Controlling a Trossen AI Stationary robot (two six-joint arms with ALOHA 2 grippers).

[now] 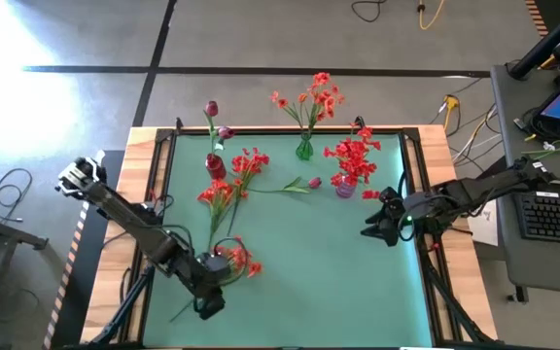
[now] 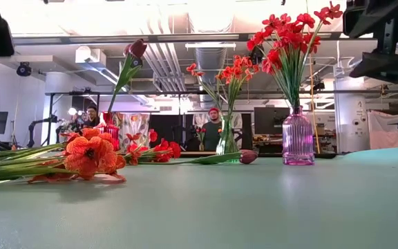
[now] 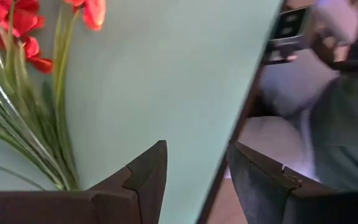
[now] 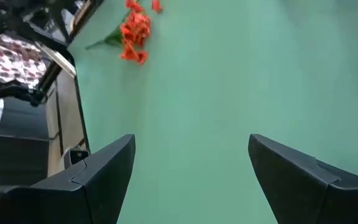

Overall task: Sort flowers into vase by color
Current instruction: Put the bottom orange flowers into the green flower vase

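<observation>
Three vases stand at the mat's far side. A red vase holds magenta buds, a green vase holds orange-red sprays, and a purple vase holds bright red clusters. Loose flowers lie flat on the mat: a red-orange bunch, a magenta bud and an orange spray, whose stems show in the left wrist view. My left gripper hangs open at the near left, beside those stems, with nothing between its fingers. My right gripper stands open above the mat's right side.
The mat's middle and near right are bare. The mat's edge lies just beyond my left gripper. A wooden frame and black rails border the mat. In the low view, people stand in the room far behind the table.
</observation>
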